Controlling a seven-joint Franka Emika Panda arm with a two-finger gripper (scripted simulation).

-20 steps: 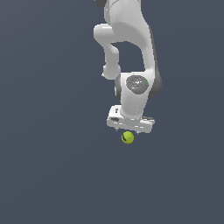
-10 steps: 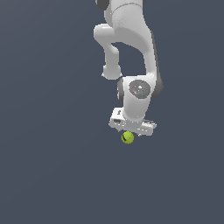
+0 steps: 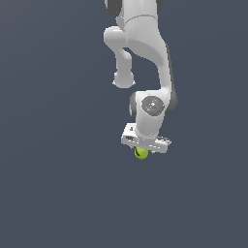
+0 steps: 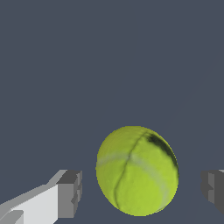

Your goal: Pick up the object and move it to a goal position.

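The object, a yellow-green ball [image 4: 137, 170] with a dark curved mark and pale seams, lies on the flat grey surface. In the wrist view it sits between my two fingertips [image 4: 70, 194], with a clear gap on each side. My gripper [image 4: 142, 190] is open around it and touches nothing. In the exterior view the ball [image 3: 141, 153] peeks out just under the white hand, where the gripper [image 3: 143, 150] hangs straight down over it; the fingers themselves are hidden by the hand there.
A plain dark grey surface [image 3: 58, 184] fills both views. The white arm [image 3: 140, 43] rises from the hand to the exterior view's top edge.
The hand has come down slightly toward the ball over the last second. The ball has stayed in place.
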